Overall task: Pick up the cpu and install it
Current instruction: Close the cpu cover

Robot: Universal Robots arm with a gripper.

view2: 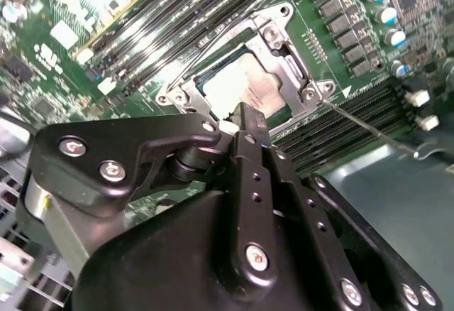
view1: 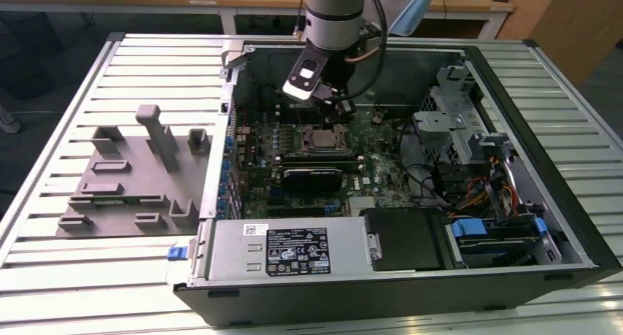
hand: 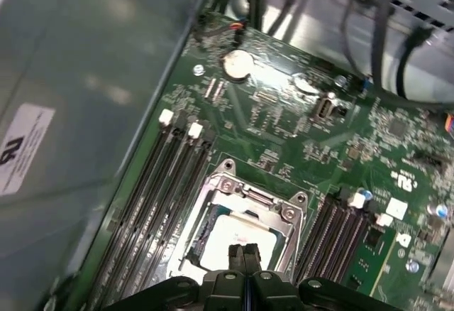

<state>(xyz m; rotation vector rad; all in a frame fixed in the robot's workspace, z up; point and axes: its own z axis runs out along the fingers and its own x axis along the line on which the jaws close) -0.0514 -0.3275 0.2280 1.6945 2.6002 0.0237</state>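
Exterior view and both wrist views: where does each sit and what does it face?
Exterior view: off the arm, above, looking down into the open case; arm and tool show.
First wrist view: on the wrist, facing the cpu in its socket; tool tips show.
Second wrist view: on the wrist, same socket; tool body shows.
Shared: cpu, tool.
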